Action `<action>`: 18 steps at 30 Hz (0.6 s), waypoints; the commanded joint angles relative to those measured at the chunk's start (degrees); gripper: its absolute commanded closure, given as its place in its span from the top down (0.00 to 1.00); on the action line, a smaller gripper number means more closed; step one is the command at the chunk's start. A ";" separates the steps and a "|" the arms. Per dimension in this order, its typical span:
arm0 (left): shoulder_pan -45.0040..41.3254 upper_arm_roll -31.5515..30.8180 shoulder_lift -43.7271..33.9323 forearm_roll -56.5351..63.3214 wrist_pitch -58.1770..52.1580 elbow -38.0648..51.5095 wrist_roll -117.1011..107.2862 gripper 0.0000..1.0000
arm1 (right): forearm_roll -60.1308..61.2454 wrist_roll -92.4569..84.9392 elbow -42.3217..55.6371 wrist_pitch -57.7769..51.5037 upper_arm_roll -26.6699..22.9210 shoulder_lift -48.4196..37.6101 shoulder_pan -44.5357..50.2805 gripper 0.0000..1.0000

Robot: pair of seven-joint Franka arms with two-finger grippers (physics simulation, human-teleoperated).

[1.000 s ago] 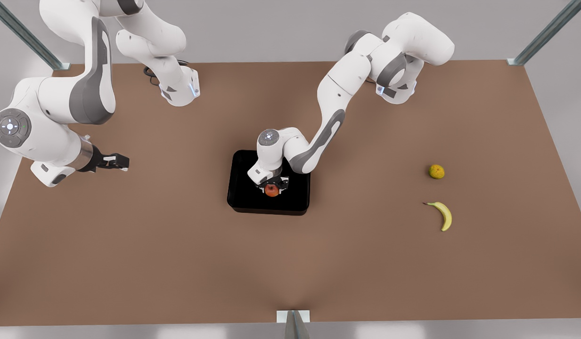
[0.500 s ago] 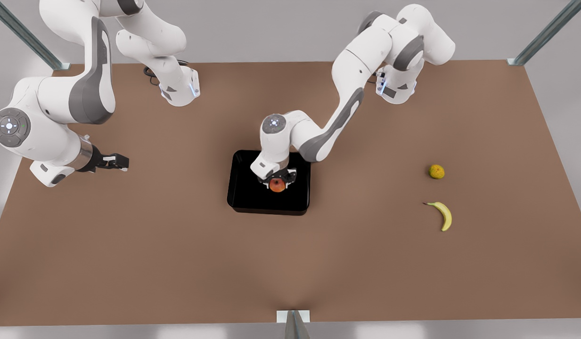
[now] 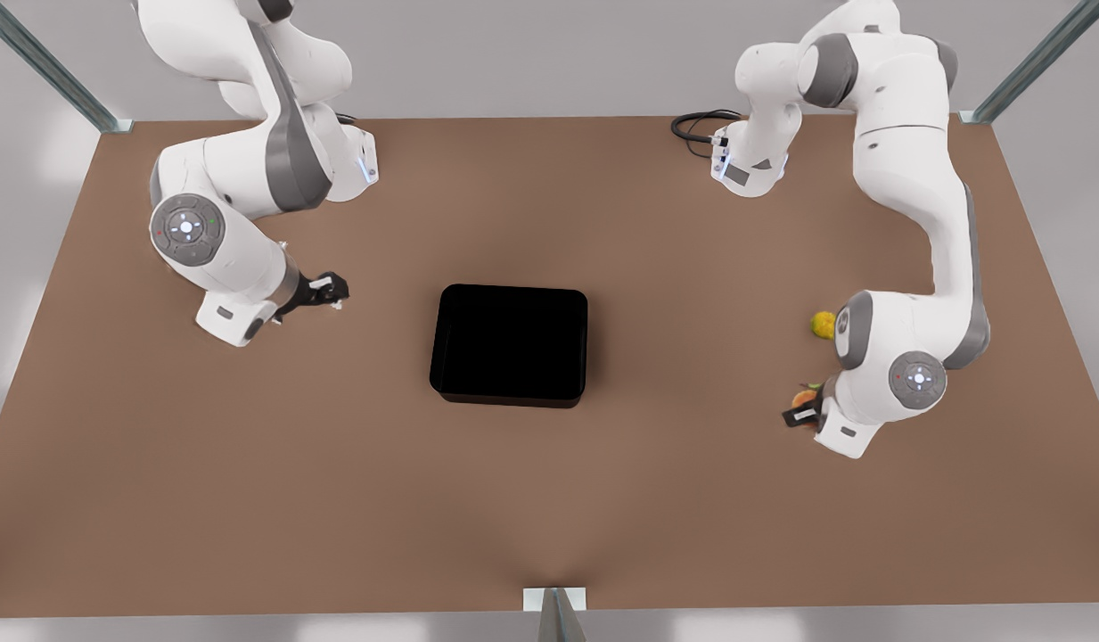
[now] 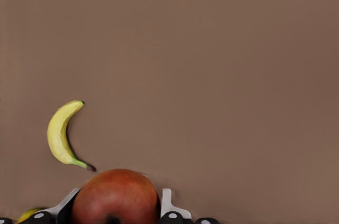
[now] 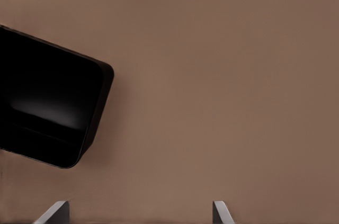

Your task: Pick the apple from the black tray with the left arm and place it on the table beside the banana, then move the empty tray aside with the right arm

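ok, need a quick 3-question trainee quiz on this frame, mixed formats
1. True or false: the apple lies in the black tray.
2. Which gripper holds the apple? A) left gripper B) right gripper
3. Fill in: in the left wrist view, the yellow fruit on the table near the apple is the ____.

Key: 1 false, the tray holds nothing and the apple sits between the left gripper's fingers; 2 A, the right gripper is open near the tray; 3 banana.
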 commanded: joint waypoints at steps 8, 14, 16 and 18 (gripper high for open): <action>0.35 -0.17 -3.01 -0.77 22.56 -18.77 43.53 0.69 | 2.18 40.30 -0.84 1.27 4.05 2.76 7.98 1.00; 0.35 -0.17 -5.72 -0.77 21.69 -19.47 41.42 1.00 | 6.40 49.09 -3.57 9.89 3.34 10.50 6.22 1.00; 0.53 0.00 -13.54 -2.25 13.71 -19.12 37.55 1.00 | 6.48 48.83 -3.83 11.12 3.34 12.00 5.61 1.00; 0.71 0.09 -22.16 -3.93 4.03 -18.68 31.32 1.00 | 9.30 49.09 -4.10 12.53 3.26 12.88 5.34 1.00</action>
